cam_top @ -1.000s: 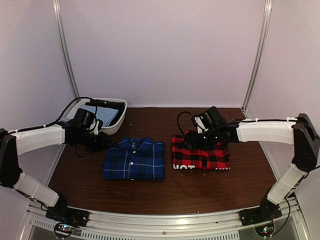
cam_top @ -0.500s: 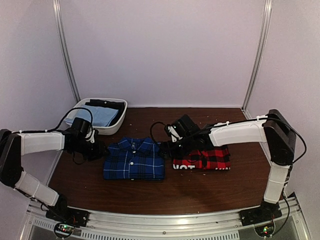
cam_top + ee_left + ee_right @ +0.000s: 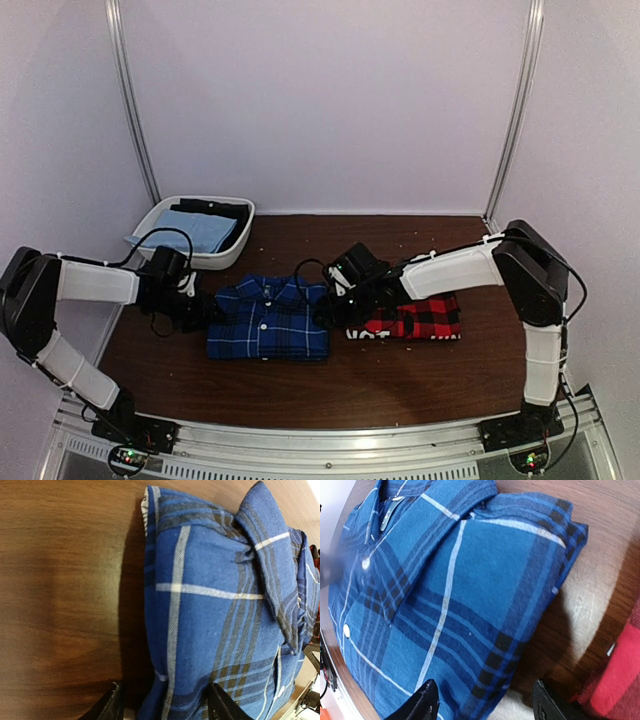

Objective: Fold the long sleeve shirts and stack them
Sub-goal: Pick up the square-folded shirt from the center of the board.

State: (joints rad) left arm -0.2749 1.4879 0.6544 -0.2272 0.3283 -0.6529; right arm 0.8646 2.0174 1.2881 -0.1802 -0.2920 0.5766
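The left end effector [image 3: 205,308] sits low over the tabletop [image 3: 400,375], at the left edge of the blue shirt [image 3: 268,320], which lies folded flat with its collar away from the arm bases. The right end effector [image 3: 328,305] is at that shirt's opposite edge, in the gap before the red shirt [image 3: 415,318], folded just to its right. Behind the left end effector stands a white bin [image 3: 238,243] holding a light blue cloth [image 3: 192,230] and a black garment [image 3: 212,208].

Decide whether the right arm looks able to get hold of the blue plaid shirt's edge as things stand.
Probably yes. The right gripper is partly open and closing at the edge of the blue plaid shirt, straddling it. The red-and-black shirt lies off to one side, clear of the path.
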